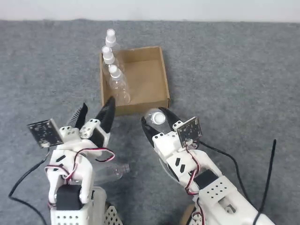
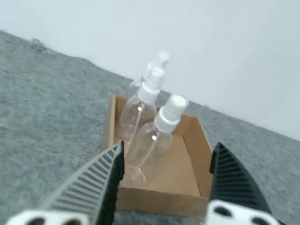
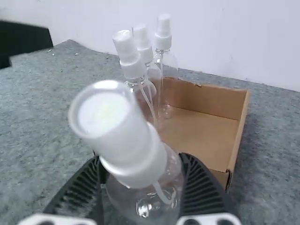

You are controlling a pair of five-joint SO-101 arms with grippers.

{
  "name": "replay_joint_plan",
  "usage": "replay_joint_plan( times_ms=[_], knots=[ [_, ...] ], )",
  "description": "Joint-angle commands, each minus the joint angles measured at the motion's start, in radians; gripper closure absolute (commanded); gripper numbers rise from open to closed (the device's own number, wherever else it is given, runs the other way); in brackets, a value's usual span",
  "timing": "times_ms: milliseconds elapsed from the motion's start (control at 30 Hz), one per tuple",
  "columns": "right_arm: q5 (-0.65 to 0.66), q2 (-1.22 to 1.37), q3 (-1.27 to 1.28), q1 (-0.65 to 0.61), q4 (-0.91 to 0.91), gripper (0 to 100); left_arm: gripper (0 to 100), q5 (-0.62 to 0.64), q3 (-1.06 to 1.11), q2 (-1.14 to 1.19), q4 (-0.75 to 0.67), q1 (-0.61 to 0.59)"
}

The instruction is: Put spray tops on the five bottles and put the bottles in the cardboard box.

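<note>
In the high view the left arm rises from the lower left, its left gripper (image 1: 97, 107) spread wide and empty just below the cardboard box (image 1: 146, 79). The right arm rises from the lower right, its right gripper (image 1: 153, 118) pinching a capped bottle (image 1: 158, 117) near the box's lower right corner. That view also shows a clear bottle (image 1: 112, 172) lying under the left arm, while the right wrist view shows three capped bottles (image 3: 140, 70) standing along one wall of the box.

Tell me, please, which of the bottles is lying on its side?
The bottle on the carpet beside the left arm lies flat; three bottles stand upright in the cardboard box, and the right claw grips the fifth bottle.
</note>
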Motion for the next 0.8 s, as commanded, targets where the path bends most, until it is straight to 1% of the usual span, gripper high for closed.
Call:
replay_joint_plan(
  times_ms=[0, 67, 200, 300, 500, 633, 700, 767],
  knots=[
    [-0.002, -0.038, -0.005, 0.015, -0.001, 98.5, 72, -0.068, -0.044, 0.008, -0.031, -0.066],
    [-0.002, -0.038, -0.005, 0.015, -0.001, 98.4, 72, -0.095, -0.022, 0.008, -0.034, -0.097],
    [-0.002, -0.038, -0.006, 0.048, -0.001, 98.3, 72, -0.092, 0.033, 0.008, -0.037, -0.13],
    [-0.003, -0.038, -0.011, 0.077, -0.001, 98.3, 72, -0.094, 0.076, 0.008, -0.037, -0.13],
    [-0.002, -0.038, -0.012, 0.081, -0.001, 98.3, 72, -0.098, 0.131, 0.008, -0.037, -0.133],
    [-0.002, -0.038, -0.026, 0.084, 0.002, 98.3, 72, -0.098, 0.136, 0.008, -0.038, -0.195],
    [-0.003, -0.038, -0.06, 0.101, 0.051, 98.4, 72, -0.098, 0.136, 0.008, -0.038, -0.212],
    [-0.008, -0.038, -0.124, 0.117, 0.163, 98.3, 72, -0.098, 0.139, 0.008, -0.052, -0.213]
  ],
)
